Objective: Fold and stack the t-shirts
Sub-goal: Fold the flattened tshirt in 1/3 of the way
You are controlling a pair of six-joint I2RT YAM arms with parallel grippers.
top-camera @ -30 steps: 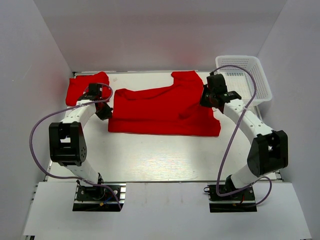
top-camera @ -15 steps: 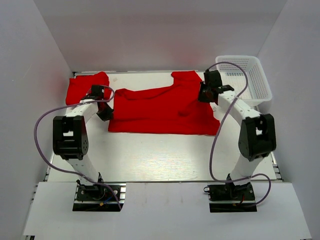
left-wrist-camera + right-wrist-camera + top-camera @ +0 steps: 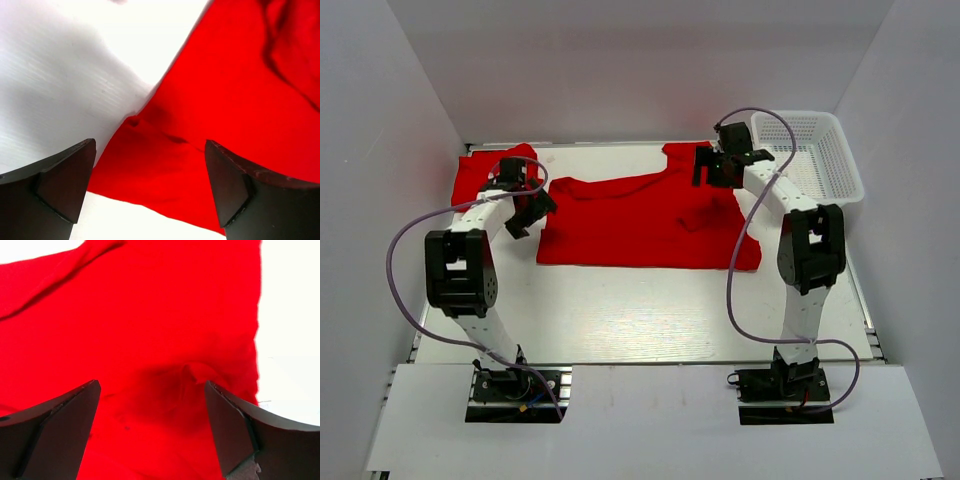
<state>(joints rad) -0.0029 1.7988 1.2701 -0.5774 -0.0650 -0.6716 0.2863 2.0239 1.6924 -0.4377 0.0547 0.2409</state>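
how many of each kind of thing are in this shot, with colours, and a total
red t-shirts: 2 (one spread out at the centre, one in a smaller heap at the far left)
white mesh basket: 1
robot arms: 2 (left, right)
total: 5

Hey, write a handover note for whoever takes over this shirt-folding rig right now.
Left hand: open, holding nothing, over the centre shirt's left edge.
Right hand: open, holding nothing, over that shirt's far right part.
Centre shirt: lies flat mid-table and looks partly folded. Second shirt: compact, at the far left; whether it is folded is unclear. Basket: far right.
Done: at most some first folds.
Left: finish folding, then stack the shirts.
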